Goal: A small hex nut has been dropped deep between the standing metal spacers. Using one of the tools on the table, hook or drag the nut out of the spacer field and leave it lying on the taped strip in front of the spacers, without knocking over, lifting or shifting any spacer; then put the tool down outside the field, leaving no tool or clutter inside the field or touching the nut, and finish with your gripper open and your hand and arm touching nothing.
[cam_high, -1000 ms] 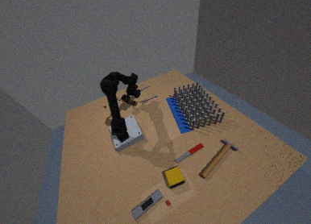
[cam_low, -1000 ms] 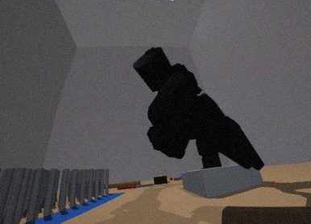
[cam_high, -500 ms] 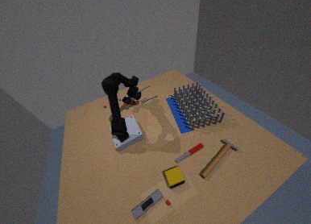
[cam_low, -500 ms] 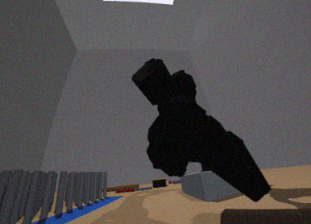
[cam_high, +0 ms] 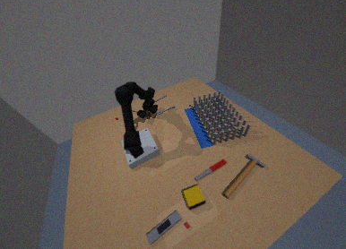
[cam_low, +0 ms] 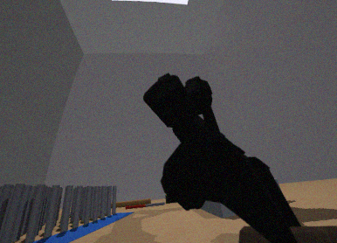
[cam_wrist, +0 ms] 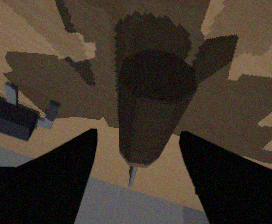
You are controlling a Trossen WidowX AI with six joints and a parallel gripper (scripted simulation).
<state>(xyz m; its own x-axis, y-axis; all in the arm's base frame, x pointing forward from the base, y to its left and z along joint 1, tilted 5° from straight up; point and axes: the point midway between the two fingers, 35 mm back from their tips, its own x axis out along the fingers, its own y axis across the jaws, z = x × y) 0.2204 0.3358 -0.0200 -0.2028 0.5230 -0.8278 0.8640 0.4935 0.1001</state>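
Observation:
My gripper [cam_high: 147, 115] [cam_wrist: 139, 136] is partly open and points down. In the wrist view a dark, thick tool handle [cam_wrist: 149, 120] with a thin metal tip [cam_wrist: 132, 176] lies between and beyond the fingers, with gaps on both sides. A second tool [cam_wrist: 9, 116], a dark block with grey prongs, lies to the left. In the top view a thin metal rod [cam_high: 167, 110] extends right from near the gripper, with another rod [cam_high: 160, 98] behind it. The metal spacers [cam_high: 220, 116] [cam_low: 57, 208] stand upright behind the blue taped strip [cam_high: 197, 128] [cam_low: 87, 227]. I cannot see the nut.
A red-handled tool [cam_high: 218, 166], a hammer [cam_high: 241, 178], a yellow block [cam_high: 194, 196] and a grey flat object [cam_high: 163, 227] lie in the foreground of the top view. A small red piece [cam_high: 186, 225] is near them; another [cam_high: 116, 118] lies left of the arm.

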